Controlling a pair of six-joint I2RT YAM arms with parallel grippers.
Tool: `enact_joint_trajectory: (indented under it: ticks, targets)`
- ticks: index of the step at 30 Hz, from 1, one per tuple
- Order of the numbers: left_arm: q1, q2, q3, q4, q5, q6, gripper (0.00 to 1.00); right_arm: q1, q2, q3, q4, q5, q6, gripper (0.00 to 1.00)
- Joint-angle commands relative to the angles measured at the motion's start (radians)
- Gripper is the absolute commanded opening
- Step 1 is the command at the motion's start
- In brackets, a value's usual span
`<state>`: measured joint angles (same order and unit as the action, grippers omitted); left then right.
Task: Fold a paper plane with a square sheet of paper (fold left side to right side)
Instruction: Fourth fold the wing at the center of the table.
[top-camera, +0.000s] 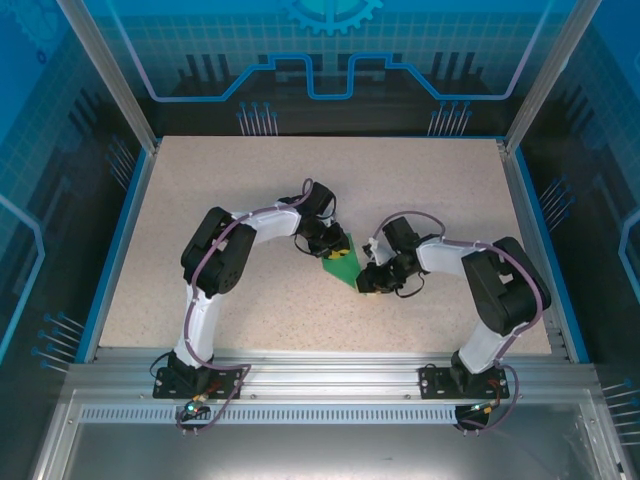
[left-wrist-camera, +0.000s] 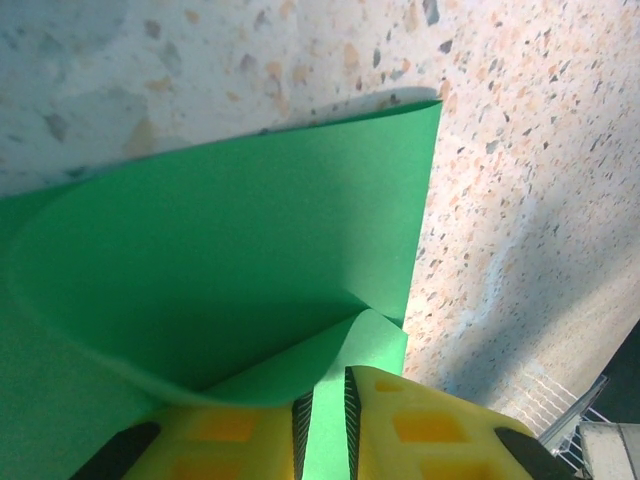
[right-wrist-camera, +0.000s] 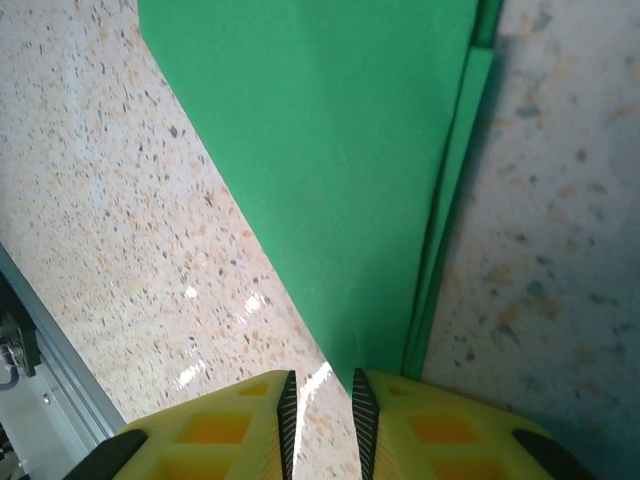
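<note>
The green sheet of paper (top-camera: 342, 262), folded to a pointed shape, lies mid-table between both arms. My left gripper (top-camera: 327, 248) sits at its upper left edge. In the left wrist view a curled flap of the paper (left-wrist-camera: 230, 230) rises off the layer below and runs between the yellow fingers, with the left gripper (left-wrist-camera: 328, 398) slightly open. My right gripper (top-camera: 372, 280) is at the paper's lower tip. In the right wrist view the paper (right-wrist-camera: 330, 150) narrows to a point beside the right finger, and the right gripper (right-wrist-camera: 322, 388) stands slightly open with bare table in its gap.
The speckled table (top-camera: 250, 180) spreads around the paper on all sides. Blue panel walls and metal posts (top-camera: 115, 85) enclose it. An aluminium rail (top-camera: 320, 375) carries both arm bases along the near edge.
</note>
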<state>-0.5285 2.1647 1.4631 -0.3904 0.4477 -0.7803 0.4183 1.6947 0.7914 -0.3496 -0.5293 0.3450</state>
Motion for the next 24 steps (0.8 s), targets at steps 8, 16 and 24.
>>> enact_joint_trajectory:
  ticks: [8, 16, 24]
  targets:
    - [0.002, 0.044, -0.046, -0.073, -0.070, 0.004, 0.22, -0.028, -0.102, -0.058, -0.231, -0.009, 0.009, 0.25]
    - [0.001, 0.037, -0.047, -0.071, -0.069, 0.004, 0.22, -0.035, -0.161, 0.083, -0.175, -0.063, 0.057, 0.24]
    - [0.001, 0.035, -0.046, -0.074, -0.067, 0.003, 0.22, 0.002, 0.052, 0.200, -0.033, -0.002, 0.141, 0.17]
